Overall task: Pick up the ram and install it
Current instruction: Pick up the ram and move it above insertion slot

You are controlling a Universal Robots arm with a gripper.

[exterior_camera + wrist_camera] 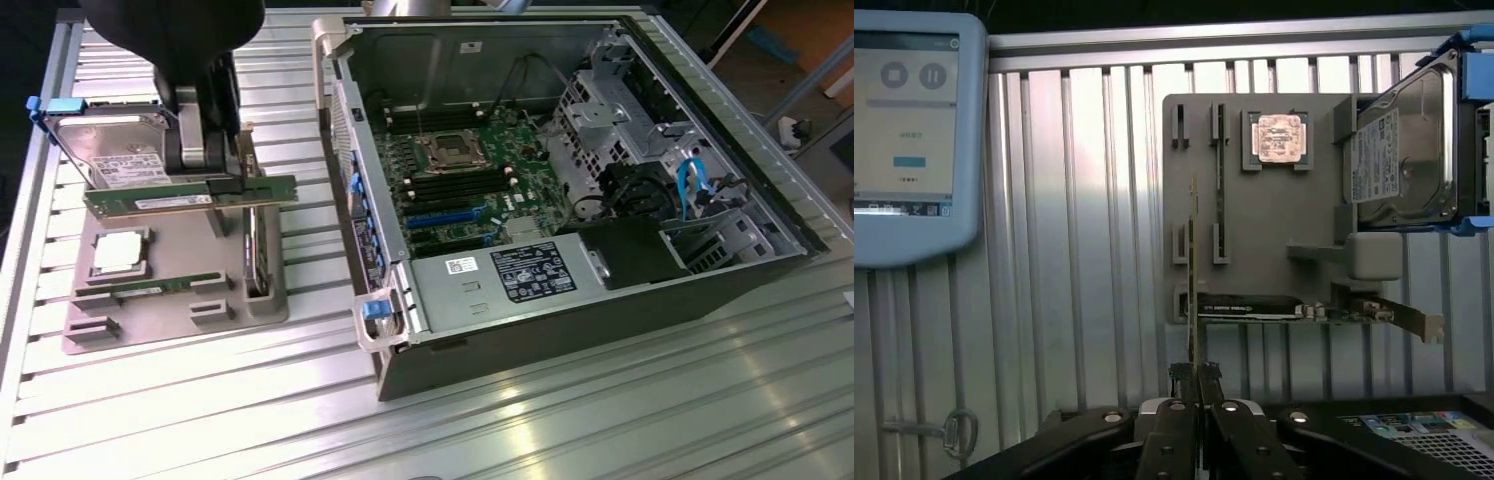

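We see the gripper (238,188) clamped on the ram (147,200), held above the grey tray (160,325). Pickup looks done; installing needs careful alignment with a motherboard slot (461,187).

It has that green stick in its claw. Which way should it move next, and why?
Probably sideways toward the open computer case. The gripper is shut on the ram, held above the grey tray, while the motherboard's long dark slots lie off to the exterior view's right.
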